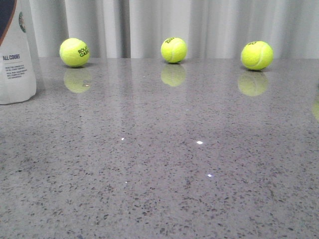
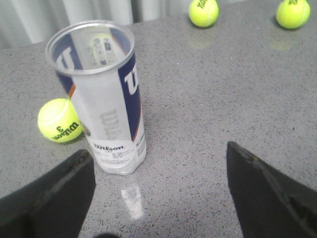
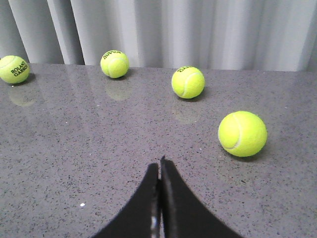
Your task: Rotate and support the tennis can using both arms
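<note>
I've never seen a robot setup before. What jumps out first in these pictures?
Bright yellow-green tennis balls dotted along the far edge of a glossy grey speckled table, before a pale curtain. At the table's left stands the tennis can, upright, open-topped and empty, with one ball beside its base. The left gripper is spread wide towards it, while the right gripper is pinched shut over bare tabletop.

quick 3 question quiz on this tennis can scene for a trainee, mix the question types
1. True or false: the tennis can stands upright with its top open.
2. Multiple choice: the right gripper is A) wide open, B) shut on nothing, C) shut on a ball.
3. Fill in: the ball right beside the can reads "Wilson" and the number ___.

Key:
1. True; the open rim shows in the left wrist view.
2. B; its fingers meet with nothing between them, while the left gripper is spread open.
3. 3
</note>
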Controlling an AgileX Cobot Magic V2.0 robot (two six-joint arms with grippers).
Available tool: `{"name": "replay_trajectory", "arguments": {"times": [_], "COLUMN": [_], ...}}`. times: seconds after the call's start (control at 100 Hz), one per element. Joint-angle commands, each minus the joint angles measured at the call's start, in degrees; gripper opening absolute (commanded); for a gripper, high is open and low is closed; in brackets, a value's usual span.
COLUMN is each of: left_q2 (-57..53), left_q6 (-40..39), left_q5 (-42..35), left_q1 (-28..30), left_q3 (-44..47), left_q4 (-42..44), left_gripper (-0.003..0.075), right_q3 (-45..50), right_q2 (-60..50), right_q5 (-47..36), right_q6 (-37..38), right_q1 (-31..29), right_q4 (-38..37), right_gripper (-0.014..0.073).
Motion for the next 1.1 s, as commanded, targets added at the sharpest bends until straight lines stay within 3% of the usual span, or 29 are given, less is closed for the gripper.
{"name": "replay_trajectory", "arguments": {"times": [0.0,0.21,0.4,0.54,0.78,1.09], "left_q2": [-4.8,-10.4,-10.4,-10.4,-10.4,-10.4], "left_q6": [-2.0,-2.0,-2.0,-2.0,-2.0,-2.0], "left_q5": [-11.7,-27.2,-38.5,-42.7,-45.8,-45.9], "left_q1": [-0.1,-0.1,-0.1,-0.1,-0.1,-0.1], "left_q3": [5.7,21.0,29.0,30.2,30.2,30.2], "left_q4": [-0.8,-0.8,-1.1,-1.2,-1.2,-1.4], "left_gripper": [0.0531,0.0531,0.0497,0.0380,-0.0024,-0.0021], "right_q3": [-1.4,-1.4,-1.4,-1.4,-1.4,-1.4], "right_q2": [0.3,0.3,0.3,0.3,0.3,0.3], "right_q5": [-4.7,-4.7,-4.7,-4.7,-4.7,-4.7], "right_q6": [-0.3,-0.3,-0.3,-0.3,-0.3,-0.3], "right_q1": [-0.3,-0.3,-0.3,-0.3,-0.3,-0.3], "right_q4": [0.0,0.0,0.0,0.0,0.0,0.0], "right_gripper": [-0.0070,-0.0070,-0.0070,-0.0070,-0.0070,-0.0070]}}
